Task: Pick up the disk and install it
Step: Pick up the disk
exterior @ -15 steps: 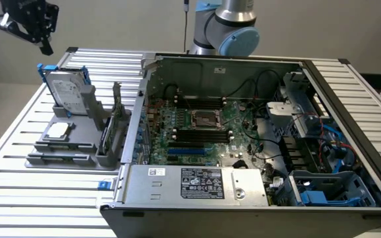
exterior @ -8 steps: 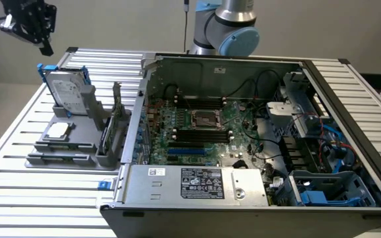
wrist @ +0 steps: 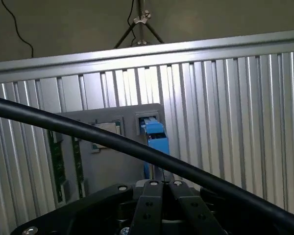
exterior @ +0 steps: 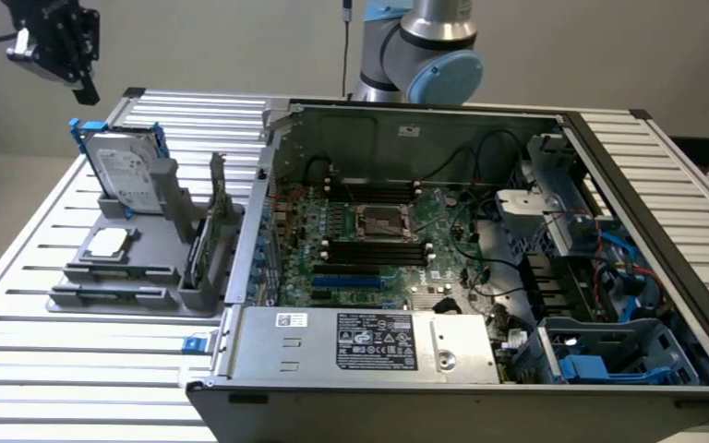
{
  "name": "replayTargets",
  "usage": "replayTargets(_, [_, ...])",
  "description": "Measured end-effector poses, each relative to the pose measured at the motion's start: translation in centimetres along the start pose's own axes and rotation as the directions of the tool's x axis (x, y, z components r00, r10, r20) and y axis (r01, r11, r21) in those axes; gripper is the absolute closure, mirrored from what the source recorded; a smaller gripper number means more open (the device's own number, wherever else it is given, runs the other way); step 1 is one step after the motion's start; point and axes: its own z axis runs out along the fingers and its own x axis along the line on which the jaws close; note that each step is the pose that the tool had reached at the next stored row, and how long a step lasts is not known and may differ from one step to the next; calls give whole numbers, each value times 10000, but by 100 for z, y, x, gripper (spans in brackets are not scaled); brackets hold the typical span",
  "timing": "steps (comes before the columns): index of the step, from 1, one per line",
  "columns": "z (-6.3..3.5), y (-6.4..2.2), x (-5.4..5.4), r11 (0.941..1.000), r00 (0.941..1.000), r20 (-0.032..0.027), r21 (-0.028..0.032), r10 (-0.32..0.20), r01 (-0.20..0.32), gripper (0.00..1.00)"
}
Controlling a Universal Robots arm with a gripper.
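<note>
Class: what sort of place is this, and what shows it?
Probably a robotics lab bench for computer assembly: a robot arm, an open computer case showing its motherboard, and the disk standing in a grey parts holder.

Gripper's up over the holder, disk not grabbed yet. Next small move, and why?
Probably open the jaws before descending: the gripper is shut and empty, hanging above and apart from the disk, which stands upright in its grey holder at the exterior view's left.
</note>
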Motion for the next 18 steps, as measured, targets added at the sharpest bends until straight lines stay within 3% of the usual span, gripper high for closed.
replayTargets(4, [3,6,-12,9992,9992,-5,-1,-399,399,89])
replayTargets(5, [3,8,-17,9992,9992,-5,-1,-401,401,83])
replayTargets(8, [3,8,-18,9992,9992,-6,-2,-401,401,76])
replayTargets(11, [11,7,-19,9992,9992,-7,-2,-400,400,58])
replayTargets(12, [27,7,-19,9992,9992,-10,-6,-401,401,58])
replayTargets(13, [44,8,-18,9992,9992,-11,-9,-400,400,52])
replayTargets(18, [137,23,-15,9992,9992,-10,-12,-400,400,52])
